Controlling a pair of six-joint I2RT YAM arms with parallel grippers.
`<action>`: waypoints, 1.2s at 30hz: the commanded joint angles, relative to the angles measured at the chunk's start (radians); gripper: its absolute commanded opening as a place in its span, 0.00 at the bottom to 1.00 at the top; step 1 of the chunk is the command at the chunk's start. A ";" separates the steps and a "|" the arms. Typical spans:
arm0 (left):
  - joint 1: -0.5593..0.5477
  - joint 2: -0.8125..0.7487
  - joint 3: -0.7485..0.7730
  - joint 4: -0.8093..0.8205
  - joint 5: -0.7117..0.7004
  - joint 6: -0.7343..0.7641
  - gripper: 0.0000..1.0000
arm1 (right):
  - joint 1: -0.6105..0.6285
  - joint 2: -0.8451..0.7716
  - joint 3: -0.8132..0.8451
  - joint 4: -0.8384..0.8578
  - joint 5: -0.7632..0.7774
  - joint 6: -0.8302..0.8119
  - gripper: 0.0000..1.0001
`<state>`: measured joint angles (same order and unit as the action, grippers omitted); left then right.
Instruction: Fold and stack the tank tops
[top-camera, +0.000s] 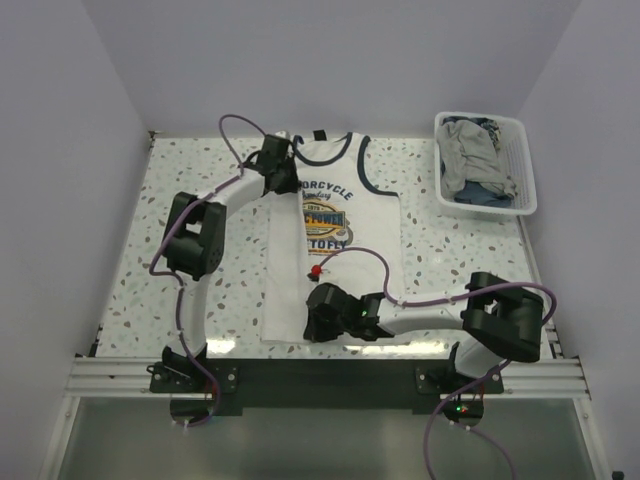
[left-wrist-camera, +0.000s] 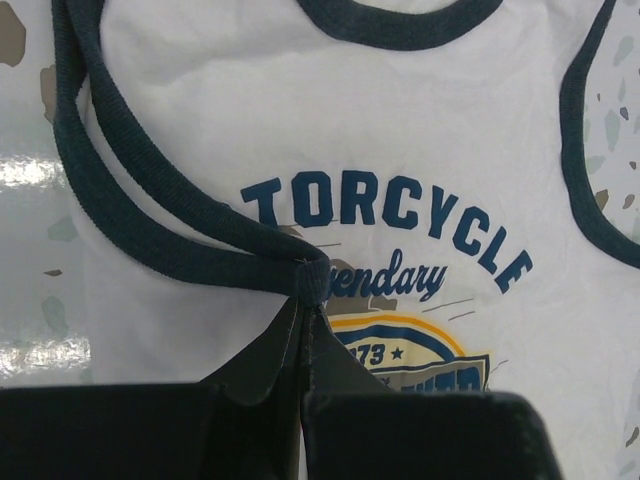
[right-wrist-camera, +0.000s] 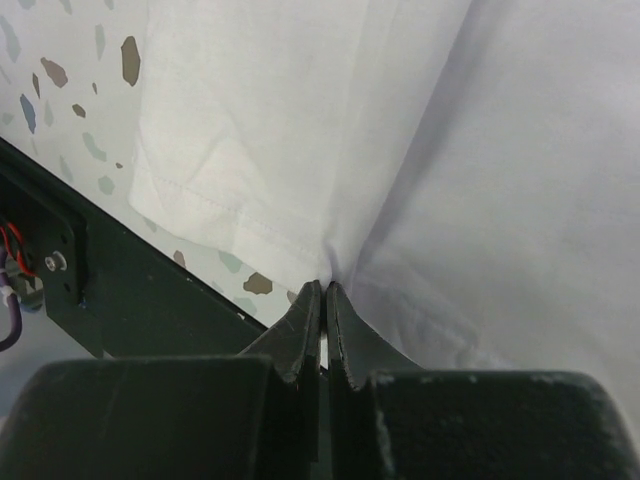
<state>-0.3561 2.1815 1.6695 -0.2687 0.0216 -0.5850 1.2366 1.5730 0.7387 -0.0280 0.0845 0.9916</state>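
**jb_tinker:** so where's the white tank top (top-camera: 340, 215) sitting right now?

**ollie_k:** flat on the speckled table (top-camera: 190, 180), print side up. the neck points at the far wall, the hem is down by the near edge, and it's roughly between the two arms

**jb_tinker:** and the grippers, are they actually on it?

**ollie_k:** yep, both. left gripper (left-wrist-camera: 305, 298) is pinched tight on the navy trim of the armhole on its own side. you can see the trim bunched into a little point right at the fingertips, just beside the start of the blue lettering. right gripper (right-wrist-camera: 325, 292) is clamped on the bottom hem, jaws pressed together with only a sliver of a gap. the cloth tents up into a crease from where it bites

**jb_tinker:** what about the grey tank top?

**ollie_k:** grey tank top (top-camera: 465, 160) is crumpled in the white slatted basket (top-camera: 522, 175) at the far right corner of the table, well apart from both arms. there's some blue cloth (top-camera: 480, 197) under it, can't tell what that is
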 joint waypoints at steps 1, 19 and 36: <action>-0.018 0.009 0.056 0.059 -0.002 -0.012 0.00 | 0.000 -0.025 -0.012 0.023 0.004 0.027 0.00; -0.038 0.047 0.088 0.075 0.047 0.004 0.36 | 0.000 -0.076 -0.038 0.031 0.064 0.039 0.09; -0.037 -0.222 -0.143 0.243 0.092 -0.053 0.75 | -0.086 -0.281 0.031 -0.305 0.229 -0.056 0.45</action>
<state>-0.3893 2.1101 1.6058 -0.1162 0.1242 -0.5934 1.2221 1.3357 0.7109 -0.2111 0.2317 0.9920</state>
